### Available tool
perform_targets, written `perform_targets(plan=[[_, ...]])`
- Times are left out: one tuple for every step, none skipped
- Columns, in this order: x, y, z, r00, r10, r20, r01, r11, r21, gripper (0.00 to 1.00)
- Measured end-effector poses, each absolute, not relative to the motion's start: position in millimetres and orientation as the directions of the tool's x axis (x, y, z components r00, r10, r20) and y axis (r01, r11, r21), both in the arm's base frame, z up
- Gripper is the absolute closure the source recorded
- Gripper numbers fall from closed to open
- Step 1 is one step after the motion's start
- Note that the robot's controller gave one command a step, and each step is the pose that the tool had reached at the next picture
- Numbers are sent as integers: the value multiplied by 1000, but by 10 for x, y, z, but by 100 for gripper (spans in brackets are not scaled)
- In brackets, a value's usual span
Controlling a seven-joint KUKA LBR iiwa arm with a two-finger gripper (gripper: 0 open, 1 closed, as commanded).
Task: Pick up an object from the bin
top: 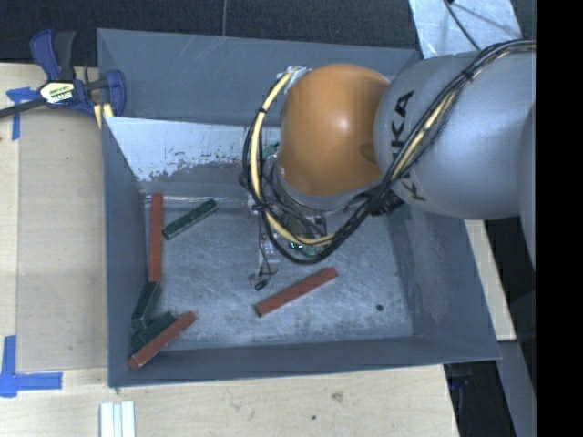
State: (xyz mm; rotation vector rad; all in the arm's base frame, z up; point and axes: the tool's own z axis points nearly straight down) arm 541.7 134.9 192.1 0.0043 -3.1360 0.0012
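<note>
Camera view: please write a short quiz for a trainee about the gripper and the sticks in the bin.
1. True or false: the gripper hangs over the left wall of the bin.
2. Which thing lies nearest the gripper? A. the reddish-brown stick in the middle; B. the dark green stick at the back left; C. the heap of sticks in the front-left corner.
3. How many reddish-brown sticks lie in the bin?
Key: 1 false, it hangs near the middle; 2 A; 3 three.

3 red-brown bars — 3 dk-green bars
</note>
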Motion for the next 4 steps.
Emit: perform_targets(plan=[[5681,837,1460,-999,32,2,32,999,-3,0],[4881,670,677,-986,166,3,166,986,-1,0],[4923,675,715,-986,167,-7,167,986,2,100],[5340,1064,2607,-987,161,-12,161,987,4,100]])
